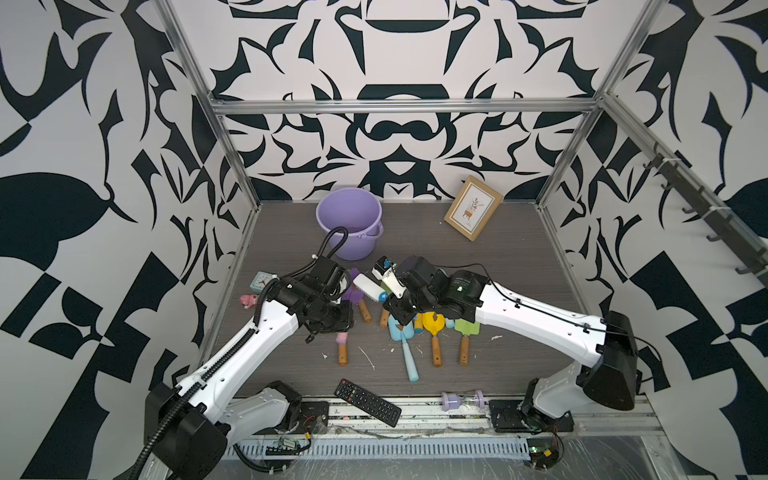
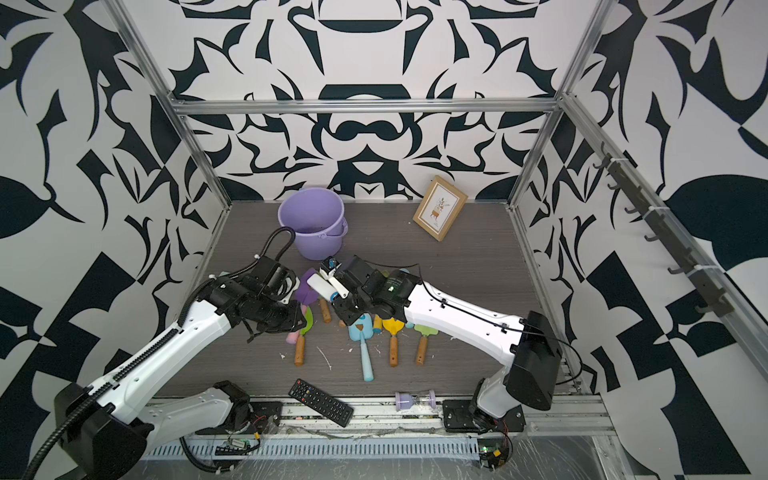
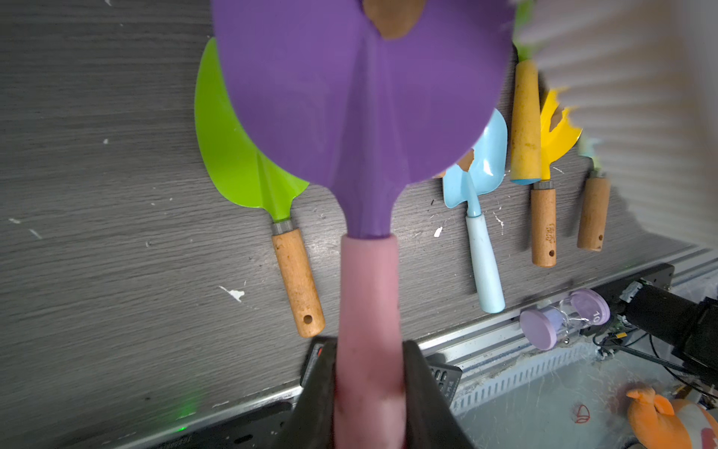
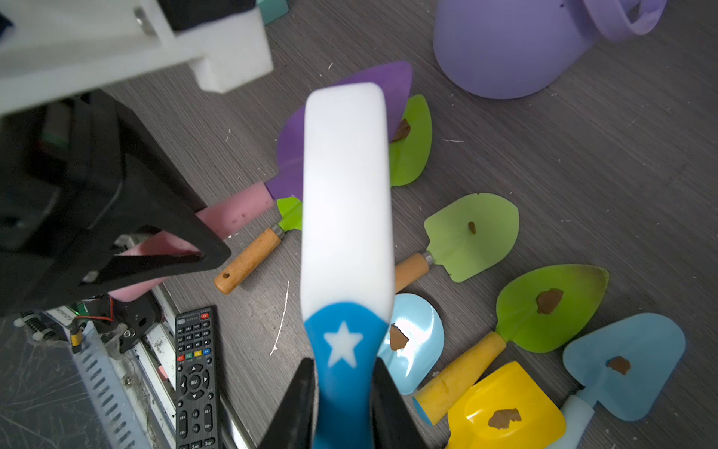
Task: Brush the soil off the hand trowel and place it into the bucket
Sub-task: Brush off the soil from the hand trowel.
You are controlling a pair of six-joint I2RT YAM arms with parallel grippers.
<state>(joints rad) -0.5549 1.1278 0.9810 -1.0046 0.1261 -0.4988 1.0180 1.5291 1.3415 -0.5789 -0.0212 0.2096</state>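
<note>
The left gripper (image 3: 369, 392) has its fingers (image 3: 314, 392) closed tight on the pink handle (image 3: 369, 303) of the purple trowel (image 3: 349, 97), blade out ahead. The right gripper (image 4: 344, 392) has its fingers (image 4: 392, 412) closed on the blue grip of the brush (image 4: 345, 186), whose white head is beside that blade. One clump of soil (image 3: 392, 19) sits near the blade's middle, hidden by the brush in the right wrist view. Whether the bristles touch the blade I cannot tell. The trowel hangs above the table (image 1: 519, 270) on the robot's side of the bucket (image 1: 357, 245), near it; the bucket stands upright, mouth open

To brush well, I would hold the left grip firm so the handle cannot twist and tip the blade slightly downward. Then I would draw the bristles from neck to tip straight through the clump, so it drops onto the table short of the bucket. Light pressure should do; a hard push could lever the trowel out of the fingers. Only a clean purple blade should go to the bucket
</note>
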